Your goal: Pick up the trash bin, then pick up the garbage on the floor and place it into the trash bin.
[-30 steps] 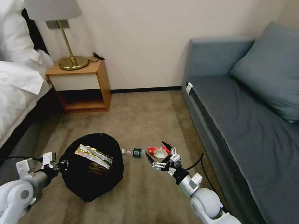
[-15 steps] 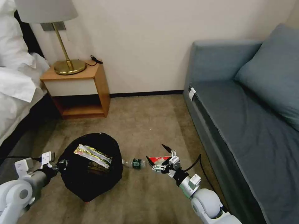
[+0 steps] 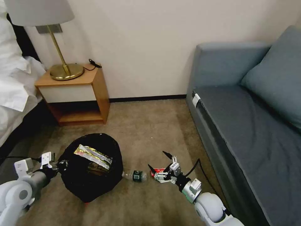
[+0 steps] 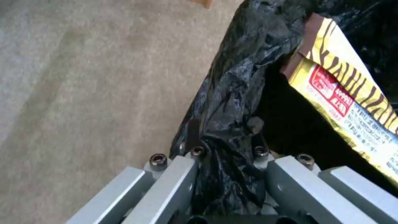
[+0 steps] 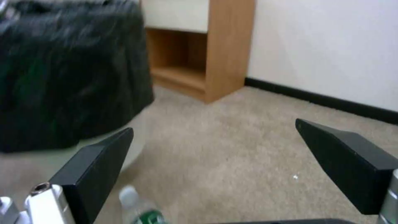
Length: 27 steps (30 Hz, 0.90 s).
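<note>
Glossy black liner on trash bin (image 3: 91,185). Yellow snack wrapper (image 4: 352,102) with brown zebra stripes and red-white label. Clear bottle (image 3: 135,176), dark green label. Red-and-white wrapper (image 3: 159,173). Beige carpet (image 3: 147,125). Blue-grey sofa (image 3: 250,125).

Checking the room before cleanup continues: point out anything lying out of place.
Two litter pieces lie on the carpet: a clear bottle beside the trash bin, and a red-and-white wrapper under the open right pincer. A yellow wrapper is already binned.

Soft, even room light across my head view, motion blur smearing the bin (image 5: 70,77) beside my right wrist.
</note>
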{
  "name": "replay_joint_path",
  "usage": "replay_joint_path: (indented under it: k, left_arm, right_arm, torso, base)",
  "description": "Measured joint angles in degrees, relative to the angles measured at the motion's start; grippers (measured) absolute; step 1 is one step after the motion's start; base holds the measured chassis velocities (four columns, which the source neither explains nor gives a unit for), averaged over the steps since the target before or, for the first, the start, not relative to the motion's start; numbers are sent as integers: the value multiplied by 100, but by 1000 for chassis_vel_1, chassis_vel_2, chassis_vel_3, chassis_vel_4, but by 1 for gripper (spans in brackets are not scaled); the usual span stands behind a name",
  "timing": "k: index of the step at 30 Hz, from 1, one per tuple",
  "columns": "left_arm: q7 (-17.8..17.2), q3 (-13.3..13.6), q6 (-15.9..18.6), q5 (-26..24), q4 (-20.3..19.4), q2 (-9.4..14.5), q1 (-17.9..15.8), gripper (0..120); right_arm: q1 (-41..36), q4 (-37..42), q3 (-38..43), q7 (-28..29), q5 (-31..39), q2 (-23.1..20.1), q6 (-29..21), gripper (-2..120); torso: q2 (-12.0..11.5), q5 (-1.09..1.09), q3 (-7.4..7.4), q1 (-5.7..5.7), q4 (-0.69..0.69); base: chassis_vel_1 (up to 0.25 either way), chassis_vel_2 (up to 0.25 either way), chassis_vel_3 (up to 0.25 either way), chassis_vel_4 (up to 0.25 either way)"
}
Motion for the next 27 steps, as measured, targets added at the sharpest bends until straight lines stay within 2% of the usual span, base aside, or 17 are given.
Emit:
replay_joint_path:
  k: [4, 8, 12, 15, 17, 24, 27]
  left_arm:
    - [0, -7, 0, -7, 0, 19, 3, 4]
    - [-3, -6, 0, -9, -19, 23, 5, 4]
    - [-17, -9, 0, -11, -101, 37, 53, 4]
    - [-27, -26, 0, -12, -140, 50, 76, 4]
    - [-40, -48, 0, -12, -169, 55, 94, 4]
    - [-46, -103, 0, -13, -199, 56, 156, 4]
    - [-46, -131, 0, -17, -182, 55, 161, 4]
  right_arm:
    - [59, -179, 20, -375, -82, -138, -23, 100]
    - [207, -410, 53, -785, -482, -207, -4, 100]
    - [518, -898, 115, -1469, -882, -286, 35, 100]
    - [720, -1191, 136, -1775, -998, -292, 37, 100]
    - [952, -1506, 147, -2006, -1123, -268, 53, 100]
    - [1491, -2296, 174, -2294, -1636, -83, 228, 100]
    - [1707, -2662, 182, -2722, -1846, -3, 305, 100]
  torso:
    - [0, 0, 0, 0, -1]
    - [0, 0, 0, 0, -1]
    - [0, 0, 0, 0, 0]
    - [0, 0, 0, 0, -1]
    - [0, 0, 0, 0, 0]
    - [0, 0, 0, 0, 0]
    - [0, 0, 0, 0, 0]
  base:
    - [-88, 90, 89, -106]
    - [-23, 31, 25, -26]
    - [0, 0, 0, 0]
    - [0, 0, 0, 0]
    - [0, 0, 0, 0]
    - [0, 0, 0, 0]
    - [0, 0, 0, 0]
